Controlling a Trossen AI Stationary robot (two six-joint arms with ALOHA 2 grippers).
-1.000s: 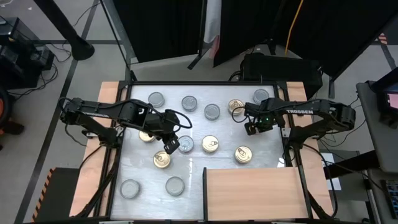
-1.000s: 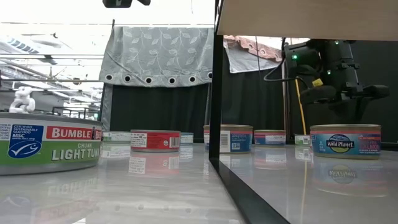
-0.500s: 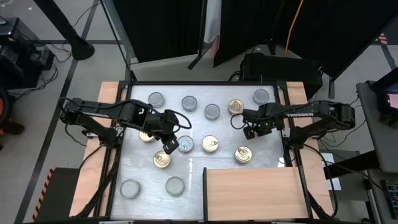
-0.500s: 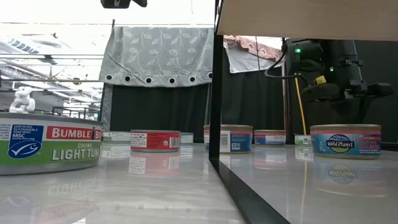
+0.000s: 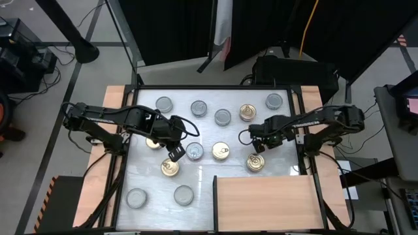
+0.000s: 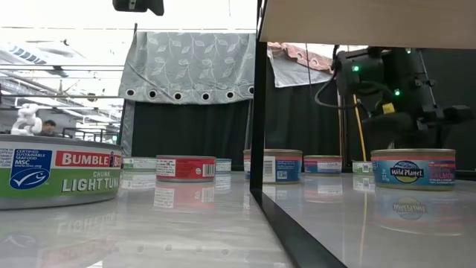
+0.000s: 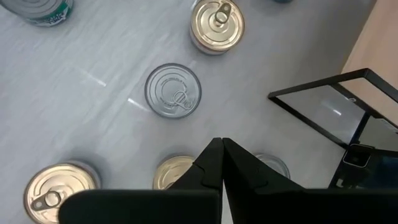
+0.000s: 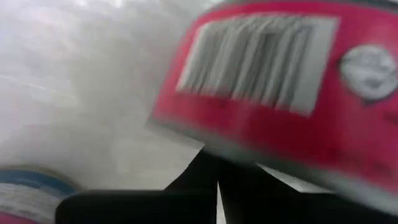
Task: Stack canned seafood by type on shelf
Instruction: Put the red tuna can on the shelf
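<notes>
Flat round cans stand scattered on the white tabletop. Silver tops sit along the far side (image 5: 199,108) and near the left corner (image 5: 136,198); gold pull-ring tops stand mid-table (image 5: 221,151) (image 5: 255,162). The light-brown shelf board (image 5: 264,202) stands raised at the near right. My left gripper (image 5: 175,153) hovers shut above the table between a silver can (image 7: 173,90) and a gold one (image 5: 170,168). My right gripper (image 5: 251,139) is shut low over the table, between two gold-topped cans. A red-labelled can (image 8: 273,87) fills its wrist view, close ahead of the fingertips.
A dark frame (image 5: 137,130) runs round the tabletop, with wooden side strips (image 5: 116,98) outside it. The shelf's black post (image 6: 256,112) stands on the table near the middle of the near edge. A green-labelled can (image 6: 59,175) sits close to the low camera. Bare tabletop lies under the shelf.
My right gripper has moved from beside the far gold-topped can toward the table's left and near edge, lower over the table, and that can now shows in full. My left gripper has stayed almost where it was. No can has moved.
</notes>
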